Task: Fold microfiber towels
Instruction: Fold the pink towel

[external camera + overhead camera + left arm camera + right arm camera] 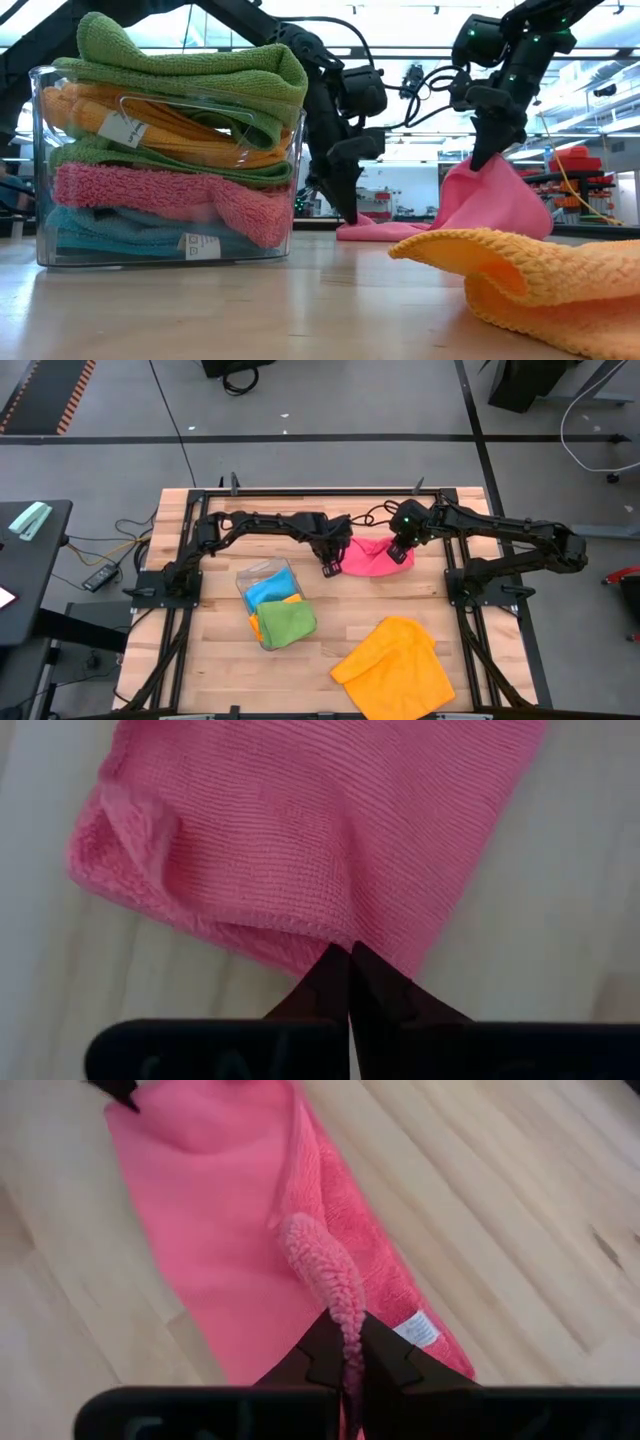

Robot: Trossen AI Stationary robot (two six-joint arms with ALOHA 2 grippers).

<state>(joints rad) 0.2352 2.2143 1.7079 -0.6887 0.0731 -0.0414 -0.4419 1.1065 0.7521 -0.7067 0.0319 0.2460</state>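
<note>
Pink towel [370,557], folded, rumpled, one corner lifted

orange towel [395,665] cut off, tag [415,1327] perhaps unreadable

I counted one pink towel [372,556] between my two claws, toward twelve o'clock on the table [210,670]. One loose orange towel [395,665] lay at five o'clock. One clear tray [45,170] stood at eight o'clock with five folded towels [180,140] stacked in it: two green, one orange, one pink, one blue.
</note>
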